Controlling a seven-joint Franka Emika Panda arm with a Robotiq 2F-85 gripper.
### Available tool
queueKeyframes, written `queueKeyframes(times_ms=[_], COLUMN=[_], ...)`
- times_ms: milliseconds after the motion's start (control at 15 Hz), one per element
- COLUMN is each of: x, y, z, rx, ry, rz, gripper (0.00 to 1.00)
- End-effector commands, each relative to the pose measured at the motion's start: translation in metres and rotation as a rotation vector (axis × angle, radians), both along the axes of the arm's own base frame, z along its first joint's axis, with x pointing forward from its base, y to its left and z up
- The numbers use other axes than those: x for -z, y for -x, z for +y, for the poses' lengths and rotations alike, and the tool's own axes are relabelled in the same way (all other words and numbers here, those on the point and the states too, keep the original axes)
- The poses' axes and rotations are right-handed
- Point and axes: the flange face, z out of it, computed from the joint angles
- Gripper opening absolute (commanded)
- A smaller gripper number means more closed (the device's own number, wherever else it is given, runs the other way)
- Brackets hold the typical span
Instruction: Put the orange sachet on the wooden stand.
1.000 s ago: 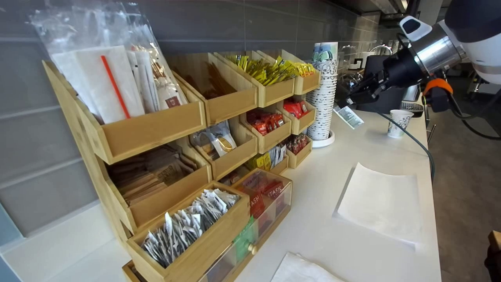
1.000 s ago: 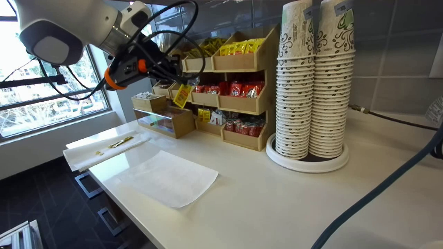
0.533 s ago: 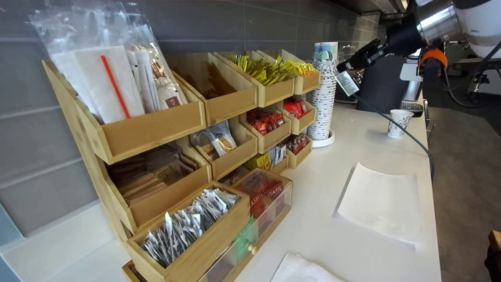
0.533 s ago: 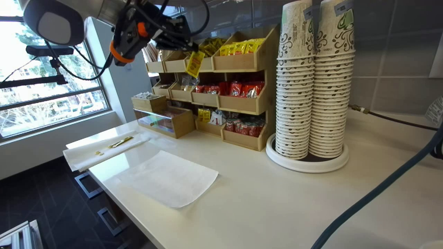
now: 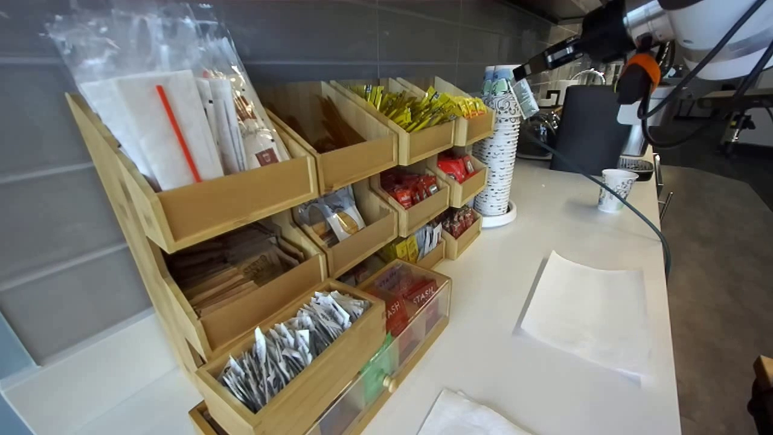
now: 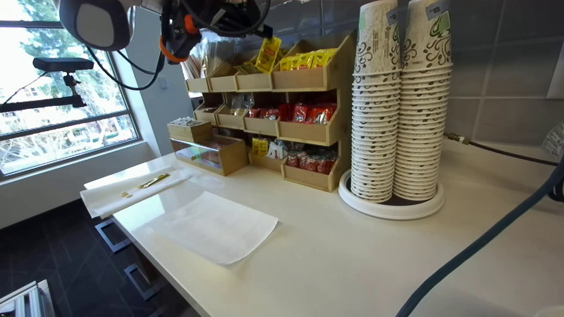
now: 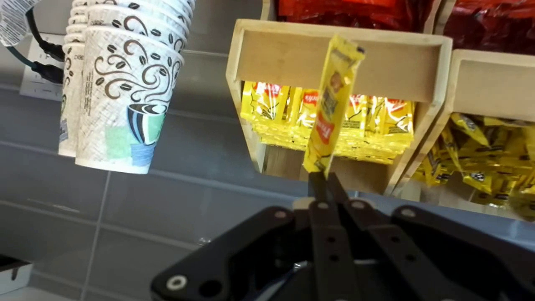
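Note:
My gripper [image 7: 325, 177] is shut on one end of the sachet [image 7: 332, 108], a yellow packet with a red label. The sachet sticks out past the fingertips. In both exterior views the gripper [image 5: 518, 72] [image 6: 266, 31] is raised, and the sachet [image 5: 525, 98] [image 6: 268, 55] hangs tilted from it. The wooden stand [image 5: 235, 208] is a three-tier rack of slanted bins; it also shows in an exterior view [image 6: 297, 81] and the wrist view [image 7: 280, 56]. In the wrist view, the sachet appears in front of a top bin of yellow packets [image 7: 267, 102]. Its exact gap to the stand cannot be told.
Tall stacks of patterned cups [image 6: 376, 132] [image 7: 125, 96] stand beside the stand's end. A clear-fronted drawer box [image 5: 423, 335] sits in front of the stand. A white paper sheet [image 6: 220, 224] and a cup [image 5: 616, 188] are on the counter. A dark tiled wall [image 7: 200, 209] is behind.
The gripper has risen and moved toward the stand's top tier, carrying the sachet. The sachet now overlaps the top bins in an exterior view. The stand and counter items have not moved.

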Motion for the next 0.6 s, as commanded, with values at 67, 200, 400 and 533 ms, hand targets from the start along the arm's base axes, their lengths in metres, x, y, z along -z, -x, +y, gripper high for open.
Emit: queueKeyframes(times_ms=[67, 200, 400, 533], x=[-0.003, -0.001, 0.0, 0.0], y=[-0.011, -0.014, -0.014, -0.014], z=[0.0, 0.0, 0.0, 0.0], rx=[0.013, 0.014, 0.014, 0.014], ry=[-0.033, -0.036, -0.036, -0.036], rz=[-0.014, -0.011, -0.009, -0.009], gripper=[0.0, 0.01, 0.01, 0.01])
